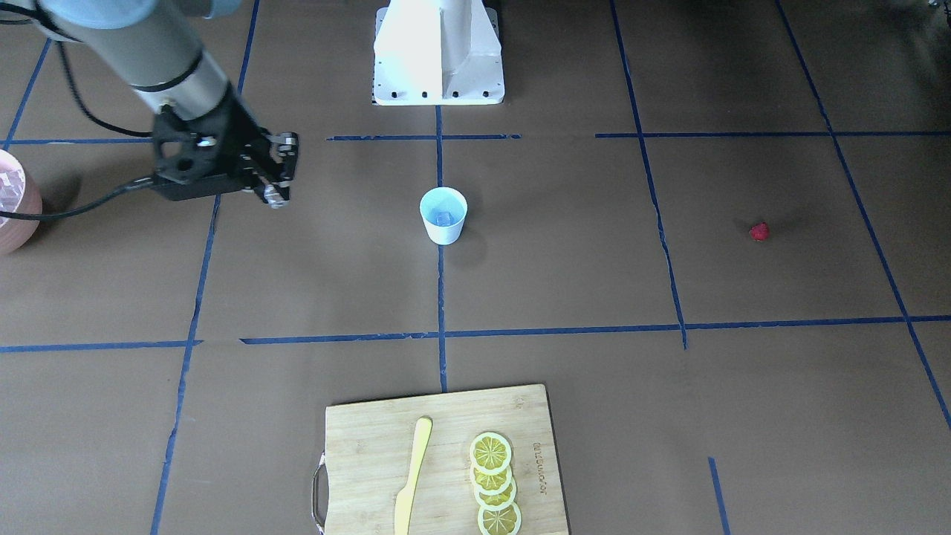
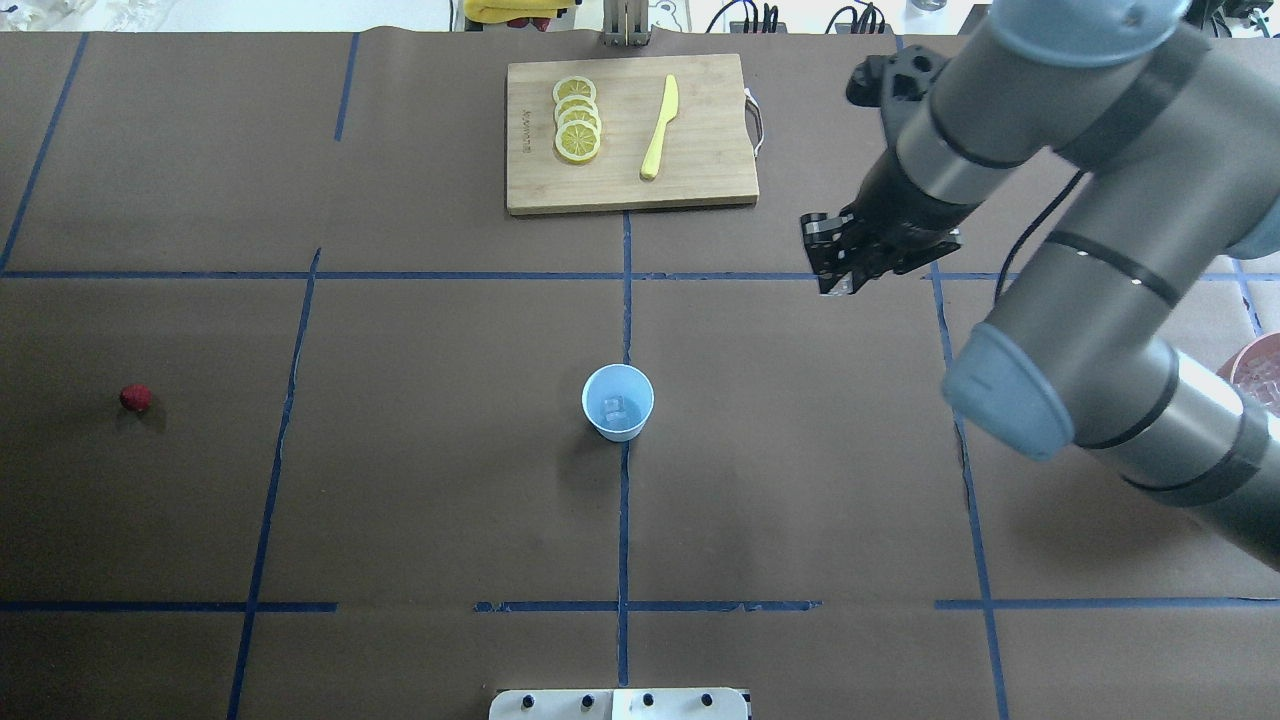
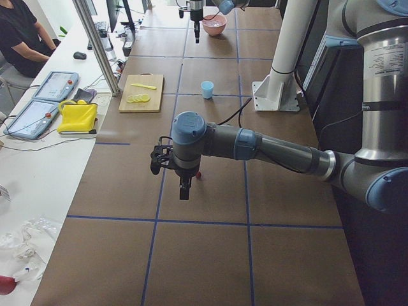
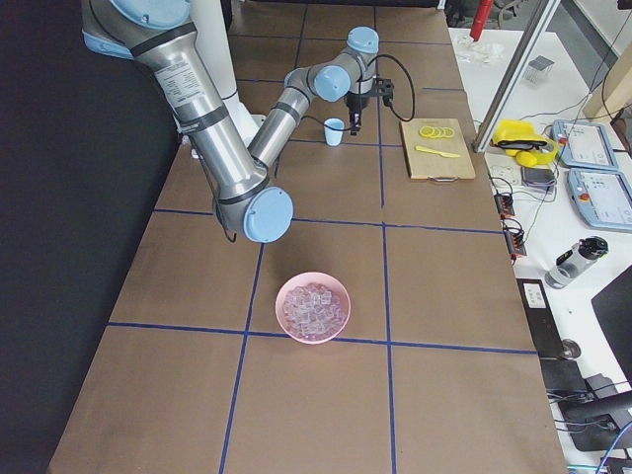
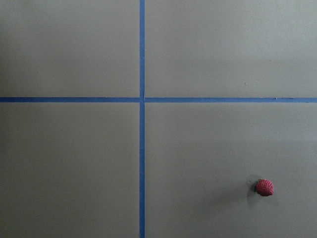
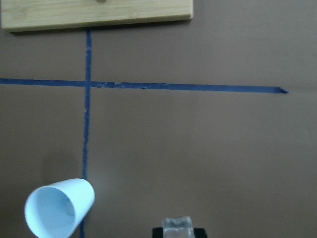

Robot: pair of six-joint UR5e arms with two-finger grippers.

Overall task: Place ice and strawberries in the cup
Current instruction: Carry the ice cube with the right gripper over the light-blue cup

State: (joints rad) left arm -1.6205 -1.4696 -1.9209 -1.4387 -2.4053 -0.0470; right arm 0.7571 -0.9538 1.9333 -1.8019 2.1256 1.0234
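Left to right, seen from behind the robot. The left gripper [image 3: 183,195] hangs fingers-down above the counter [image 2: 450,480], a flat surface under matte brown paper marked off by blue tape lines [image 2: 623,520]. Whether its fingers are spread or pressed together cannot be told. Close below and beside it, on bare paper, lies the strawberry [image 2: 135,398], small, red, rounded and dimpled.

The cup [image 2: 622,432], white, smooth, tapered and pale blue inside, stands upright well to the left of the right gripper [image 2: 835,278] and nearer the robot's base. One clear cube [image 2: 614,407] lies at its bottom.

Beyond the cup, to the right gripper's far left, is a rectangular bamboo cutting board [image 2: 700,170]. It carries overlapping lemon slices [image 2: 577,120] and a yellow knife [image 2: 659,128].

The right gripper is held above the counter, pinching a translucent ice cube [image 6: 178,224] between its black fingertips.

To its right, behind the arm, a round pink bowl [image 4: 314,341] holds heaped ice [image 4: 314,306]. Nothing stands between the right gripper and the cup.
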